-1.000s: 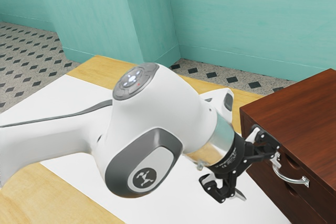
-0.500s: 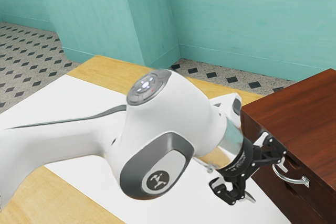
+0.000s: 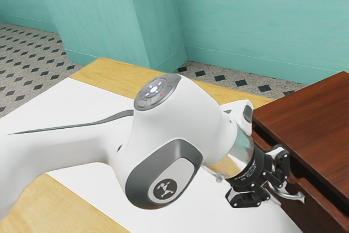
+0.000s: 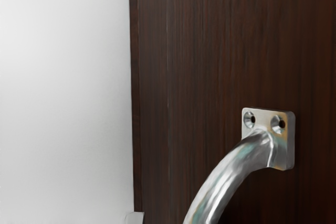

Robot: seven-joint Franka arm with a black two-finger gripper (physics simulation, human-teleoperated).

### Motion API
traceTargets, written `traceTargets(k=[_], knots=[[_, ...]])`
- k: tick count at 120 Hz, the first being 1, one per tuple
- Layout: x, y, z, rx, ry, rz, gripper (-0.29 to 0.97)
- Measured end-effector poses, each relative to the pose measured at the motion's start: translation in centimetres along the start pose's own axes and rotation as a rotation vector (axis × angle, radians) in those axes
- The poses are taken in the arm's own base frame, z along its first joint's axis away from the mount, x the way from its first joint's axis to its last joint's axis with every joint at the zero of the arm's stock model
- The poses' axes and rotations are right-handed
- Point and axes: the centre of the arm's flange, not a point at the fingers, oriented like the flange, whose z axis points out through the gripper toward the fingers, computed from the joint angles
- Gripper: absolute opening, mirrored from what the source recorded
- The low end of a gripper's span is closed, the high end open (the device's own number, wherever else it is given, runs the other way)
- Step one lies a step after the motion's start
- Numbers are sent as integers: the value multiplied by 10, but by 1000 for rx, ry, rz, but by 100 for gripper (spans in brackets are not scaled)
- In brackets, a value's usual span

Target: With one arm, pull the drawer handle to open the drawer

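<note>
Though not readable as clenched or released, black gripper [image 3: 268, 189] at lower centre-right of exterior view; curved steel drawer handle [image 3: 292, 195] touching or just beside it, on its right (long axis along the front); dark wooden drawer front [image 4: 210, 51] beyond. Pull judged leftward, off the front.

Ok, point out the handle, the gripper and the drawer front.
handle [image 4: 230, 179]: wrist view, on the curved metal bar.
gripper [image 3: 270, 185]: exterior view, at its tip beside the handle.
drawer front [image 4: 210, 51]: wrist view, on the bare dark wood.
</note>
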Motion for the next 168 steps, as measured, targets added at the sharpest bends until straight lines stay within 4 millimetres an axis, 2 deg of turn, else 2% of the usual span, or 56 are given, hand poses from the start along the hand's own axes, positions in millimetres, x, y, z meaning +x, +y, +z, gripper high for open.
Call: traceTargets(k=[54,168], knots=[[-2,-5,-15,19,9,3,-10],[-13,-49,-46,24,42,-7,-11]])
